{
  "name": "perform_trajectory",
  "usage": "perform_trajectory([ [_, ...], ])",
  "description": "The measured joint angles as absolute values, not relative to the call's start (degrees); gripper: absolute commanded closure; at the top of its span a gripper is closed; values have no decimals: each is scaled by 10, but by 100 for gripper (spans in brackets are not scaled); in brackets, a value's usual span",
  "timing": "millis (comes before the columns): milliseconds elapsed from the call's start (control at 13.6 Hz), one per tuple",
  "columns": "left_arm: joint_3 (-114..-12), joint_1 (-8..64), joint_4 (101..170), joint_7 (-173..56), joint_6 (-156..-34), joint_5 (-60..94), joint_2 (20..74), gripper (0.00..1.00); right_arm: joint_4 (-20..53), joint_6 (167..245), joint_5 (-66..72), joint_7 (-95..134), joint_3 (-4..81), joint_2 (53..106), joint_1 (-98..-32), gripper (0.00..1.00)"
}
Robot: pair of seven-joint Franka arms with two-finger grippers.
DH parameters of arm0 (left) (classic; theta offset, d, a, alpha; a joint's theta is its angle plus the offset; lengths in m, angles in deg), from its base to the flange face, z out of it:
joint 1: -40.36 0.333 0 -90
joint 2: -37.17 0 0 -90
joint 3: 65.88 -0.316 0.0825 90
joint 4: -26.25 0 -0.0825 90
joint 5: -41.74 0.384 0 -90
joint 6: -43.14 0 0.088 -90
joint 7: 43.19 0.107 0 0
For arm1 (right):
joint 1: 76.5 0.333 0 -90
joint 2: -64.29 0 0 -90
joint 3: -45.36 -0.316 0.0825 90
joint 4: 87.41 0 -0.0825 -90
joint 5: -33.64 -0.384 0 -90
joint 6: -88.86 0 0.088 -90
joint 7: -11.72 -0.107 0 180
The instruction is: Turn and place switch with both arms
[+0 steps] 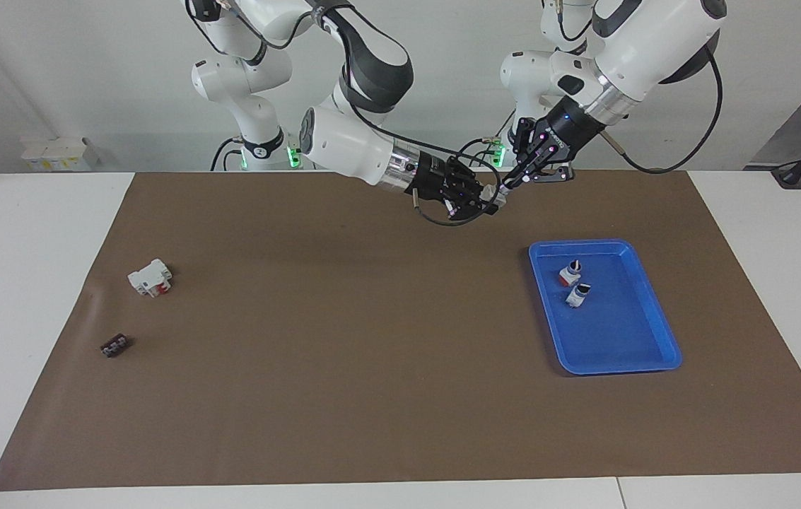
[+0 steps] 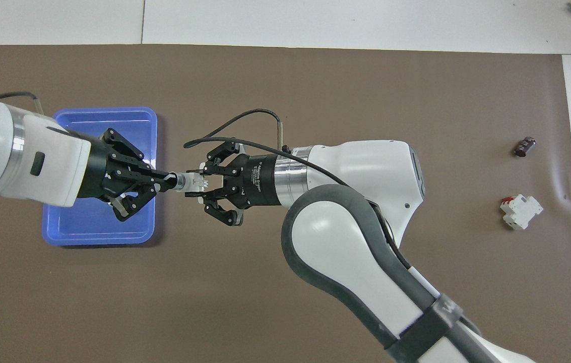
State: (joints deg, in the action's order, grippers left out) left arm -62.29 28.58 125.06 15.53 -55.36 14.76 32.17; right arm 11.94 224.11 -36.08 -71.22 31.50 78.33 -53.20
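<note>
between your two grippers, up in the air beside the blue tray point(image 2: 99, 113), the switch point(image 2: 193, 180) sits pinched by both the left gripper point(image 2: 172, 181) and the right gripper point(image 2: 199, 185)

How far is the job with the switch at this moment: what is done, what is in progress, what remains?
Done: two switches lie in the blue tray. In progress: the right gripper and the left gripper both hold one switch between them in the air, beside the tray. Remaining: to place this switch in the tray.
</note>
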Motion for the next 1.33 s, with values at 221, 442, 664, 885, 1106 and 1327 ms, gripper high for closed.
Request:
perform_trajectory([
  [221,-623,286,1248,221,-551,150,320,100,119,2241,-361,-712,315,781,-531,100],
  [442,-623,286,1247,234,-550,151,319,100,119,2241,-361,-712,315,780,-531,100],
  [664,-623,286,1247,234,-550,151,319,100,119,2241,-361,-712,315,779,-531,100],
  [885,-623,286,1247,234,-550,150,319,100,119,2241,-361,-712,315,779,-531,74],
  [1106,-625,286,1249,235,-548,159,319,100,118,2242,-361,-712,316,778,-532,22],
  [1327,-638,288,1256,243,-535,172,320,100,115,2242,-353,-712,324,757,-540,1],
])
